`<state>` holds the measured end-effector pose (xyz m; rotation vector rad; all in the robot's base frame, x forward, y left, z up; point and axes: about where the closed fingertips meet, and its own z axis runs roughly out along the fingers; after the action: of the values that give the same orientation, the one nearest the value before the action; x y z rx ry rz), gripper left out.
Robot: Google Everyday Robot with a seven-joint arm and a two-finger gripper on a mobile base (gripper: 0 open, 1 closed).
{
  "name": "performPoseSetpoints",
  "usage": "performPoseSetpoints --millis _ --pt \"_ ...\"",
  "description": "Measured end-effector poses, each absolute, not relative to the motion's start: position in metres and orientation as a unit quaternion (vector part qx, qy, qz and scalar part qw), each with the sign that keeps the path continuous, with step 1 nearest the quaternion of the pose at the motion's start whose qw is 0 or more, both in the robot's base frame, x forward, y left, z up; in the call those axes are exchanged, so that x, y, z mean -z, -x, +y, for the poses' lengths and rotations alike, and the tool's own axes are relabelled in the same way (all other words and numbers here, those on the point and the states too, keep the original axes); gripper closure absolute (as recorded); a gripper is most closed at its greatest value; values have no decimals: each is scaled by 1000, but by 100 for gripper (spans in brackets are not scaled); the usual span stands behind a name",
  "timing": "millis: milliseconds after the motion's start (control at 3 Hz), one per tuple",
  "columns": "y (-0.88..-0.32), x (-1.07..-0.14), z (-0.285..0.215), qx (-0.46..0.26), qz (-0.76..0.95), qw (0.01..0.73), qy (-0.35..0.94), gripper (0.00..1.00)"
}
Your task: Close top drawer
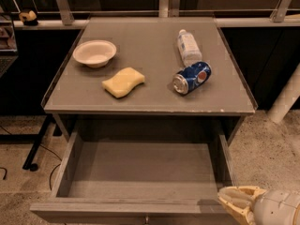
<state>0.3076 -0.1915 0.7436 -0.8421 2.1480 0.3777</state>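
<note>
Top drawer [140, 172] stands pulled far out beneath the grey table [140, 100], its shallow grey interior in full view and its front panel along the lower edge of the view. The gripper [232, 199] sits low at the right, just beside the drawer's front right corner; it is closed. On the table rest a white bowl [94, 53], a yellow sponge [123, 82], a blue can [191, 78] on its side and a bottle [188, 46] lying flat.
</note>
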Motion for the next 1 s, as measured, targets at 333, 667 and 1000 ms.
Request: performPoseSetpoints --millis 333,667,1000 --pt "-308 -742 -192 -151 846 390 331 100" --pt "-301 -715 -199 -152 865 370 302 100" --pt "-287 -686 -209 -155 885 354 261 100"
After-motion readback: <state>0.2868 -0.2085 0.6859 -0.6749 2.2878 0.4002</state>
